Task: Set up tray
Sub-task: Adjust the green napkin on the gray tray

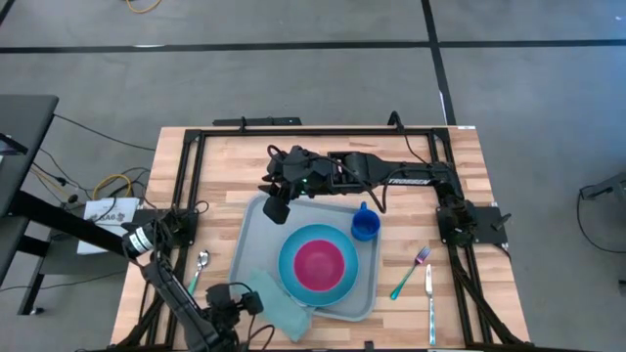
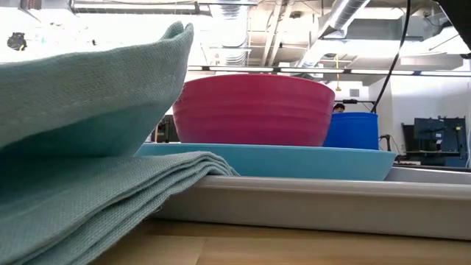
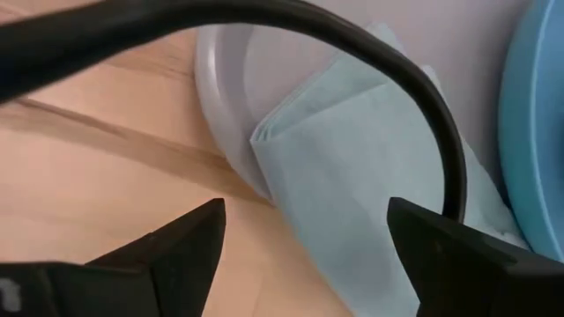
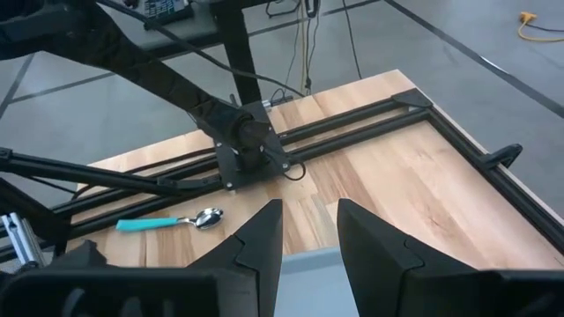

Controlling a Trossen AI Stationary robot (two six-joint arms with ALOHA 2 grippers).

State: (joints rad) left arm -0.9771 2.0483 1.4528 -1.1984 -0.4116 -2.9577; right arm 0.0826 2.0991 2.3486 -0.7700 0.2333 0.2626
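Observation:
The grey-blue tray (image 1: pixel 256 227) lies mid-table. On it sit a bright blue plate (image 1: pixel 344 284) bearing a pink bowl (image 1: pixel 318 262), and a blue cup (image 1: pixel 365 225). The light-teal folded napkin (image 1: pixel 279 305) lies across the tray's near-left corner rim (image 3: pixel 220 114), its outer end on the wood. My left gripper (image 3: pixel 304 238) is open above the napkin (image 3: pixel 352 176), one finger over the cloth and the other over the wood to its left. My right gripper (image 4: pixel 310 238) hangs over the tray's far-left corner (image 1: pixel 264 203), open by a narrow gap with nothing between its fingers. The low view shows the napkin (image 2: pixel 81 110), the bowl (image 2: pixel 254 110) and the tray's rim (image 2: pixel 331 199).
A teal-handled spoon (image 1: pixel 199 269) lies on the wood left of the tray. A fork (image 1: pixel 411 272) and a knife (image 1: pixel 429 298) lie to the tray's right. Black frame rails (image 1: pixel 313 130) border the table's far, left and right sides.

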